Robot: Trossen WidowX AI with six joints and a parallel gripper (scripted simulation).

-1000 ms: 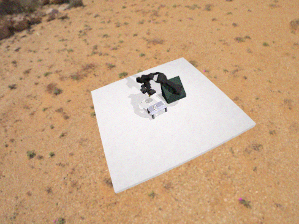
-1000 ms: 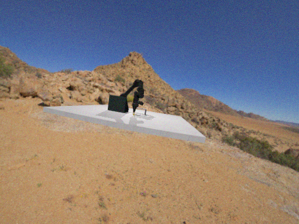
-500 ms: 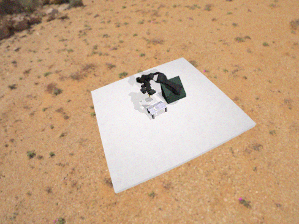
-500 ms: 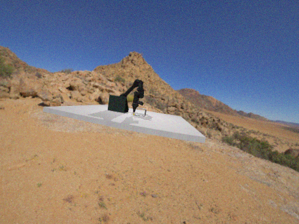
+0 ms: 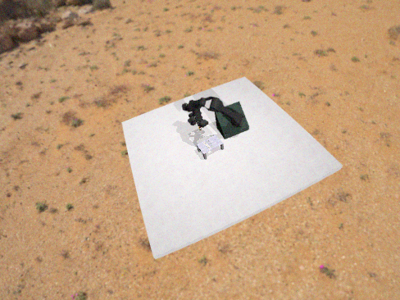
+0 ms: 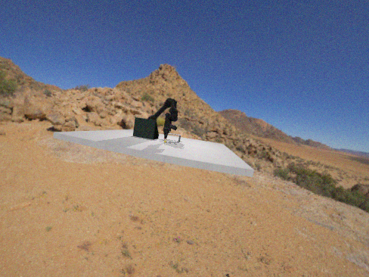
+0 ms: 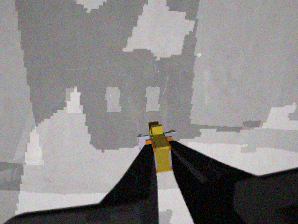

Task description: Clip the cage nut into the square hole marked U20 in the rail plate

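- The nut point(image 7: 162, 157) was between the fingertips of the tool point(image 5: 200, 126) point(image 6: 165, 139) point(image 7: 160, 149), which was clamped on it.
- In the wrist view its long axis ran up and down the frame, leaning a little: the narrow far end pointed up and slightly left, the broad yellow end down toward the viewer.
- Small orange and pale parts stuck out on both sides of it, across that axis.
- The nut was outside the plate's holes, near the plate and off to one side of it.
- The plate point(image 5: 211, 144) stood on short dark legs; its hole markings were too small to read.
- The tool hung from the bent black arm point(image 5: 221, 107) point(image 6: 160, 111), fingers pointing down.
- The arm reached out from beside a dark green block point(image 5: 234, 123) point(image 6: 145, 128), well apart from the nut.
- The block and the plate's legs stood on the white tabletop point(image 5: 229, 184) point(image 6: 212, 155), patched with grey shadow around the tool.
- Sandy ground point(image 5: 74, 197) point(image 6: 113, 212) with small shrubs surrounded the tabletop; rocky hills point(image 6: 166, 81) rose behind.
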